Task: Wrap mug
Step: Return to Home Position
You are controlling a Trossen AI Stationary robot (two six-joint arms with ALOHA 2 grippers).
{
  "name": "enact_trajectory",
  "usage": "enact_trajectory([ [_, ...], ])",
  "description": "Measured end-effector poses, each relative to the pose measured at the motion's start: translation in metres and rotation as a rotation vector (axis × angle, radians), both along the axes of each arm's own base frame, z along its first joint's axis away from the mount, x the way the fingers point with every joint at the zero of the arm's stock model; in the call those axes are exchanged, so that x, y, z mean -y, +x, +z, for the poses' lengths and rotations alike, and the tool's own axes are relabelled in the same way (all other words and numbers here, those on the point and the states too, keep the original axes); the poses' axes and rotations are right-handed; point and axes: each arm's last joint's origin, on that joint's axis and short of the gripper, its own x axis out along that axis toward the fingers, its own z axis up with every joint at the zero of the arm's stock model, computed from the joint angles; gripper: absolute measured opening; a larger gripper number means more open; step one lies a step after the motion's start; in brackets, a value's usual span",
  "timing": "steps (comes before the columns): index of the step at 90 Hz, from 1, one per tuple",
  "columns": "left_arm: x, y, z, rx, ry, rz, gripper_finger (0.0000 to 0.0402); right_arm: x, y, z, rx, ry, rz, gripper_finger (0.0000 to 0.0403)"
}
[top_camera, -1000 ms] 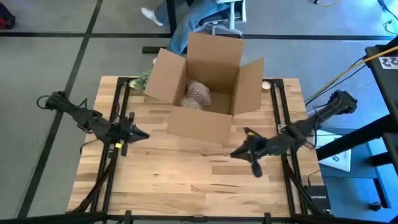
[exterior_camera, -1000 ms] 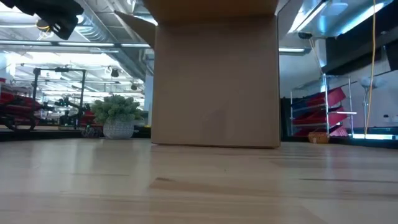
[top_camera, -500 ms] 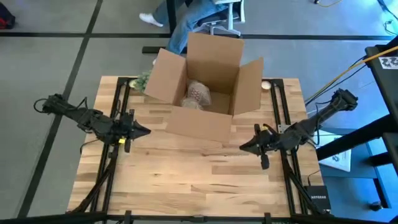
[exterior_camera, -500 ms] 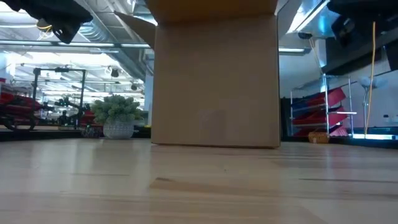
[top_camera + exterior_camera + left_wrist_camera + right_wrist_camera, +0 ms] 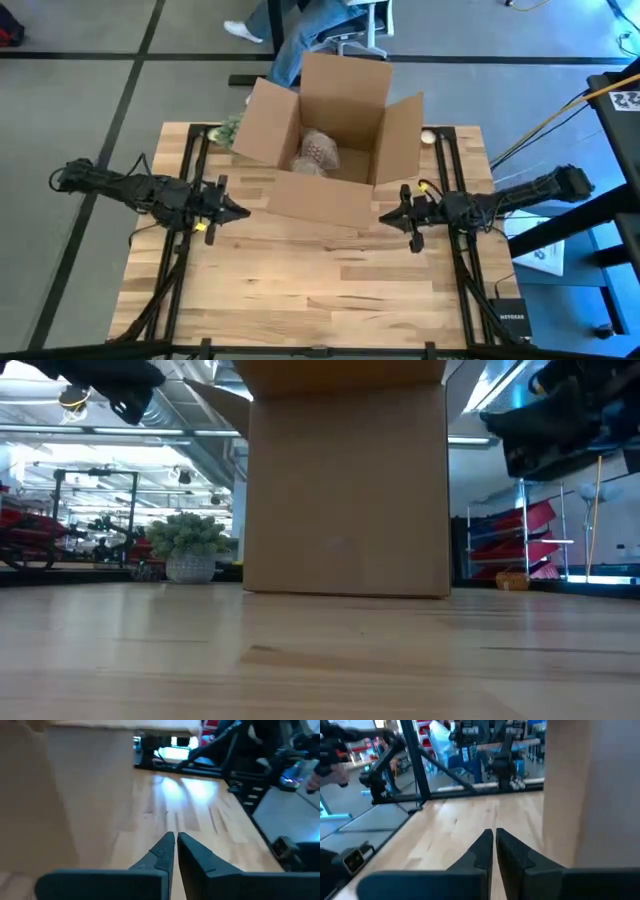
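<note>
Only a wrapped bundle (image 5: pixel 320 150) peeks from the box (image 5: pixel 322 203).

Legible markings: one. A small black device (image 5: pixel 511 322) just off the tabletop's right corner, at the bottom of the high view, carries pale lettering that reads as NETGEAR. Blue print on the white sheet (image 5: pixel 543 254) beyond the right edge is too small to read

Bubble-wrapped bundle (image 5: pixel 320 151), apparently mug, lying inside open cardboard box (image 5: pixel 322 203), flaps splayed outward.
</note>
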Motion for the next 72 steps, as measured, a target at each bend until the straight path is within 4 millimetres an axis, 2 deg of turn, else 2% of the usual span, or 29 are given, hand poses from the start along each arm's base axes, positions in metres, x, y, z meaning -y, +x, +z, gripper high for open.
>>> enact_trajectory([
  [18, -0.005, 0.0, -0.001, -0.012, 0.011, 0.035, 0.0006, 0.007, -0.014, -0.011, 0.019, 0.008, -0.139, 0.0007],
  [72, -0.006, -0.001, -0.001, -0.007, 0.009, 0.042, 0.0006, 0.011, -0.046, -0.009, 0.056, -0.113, -0.13, 0.0007],
])
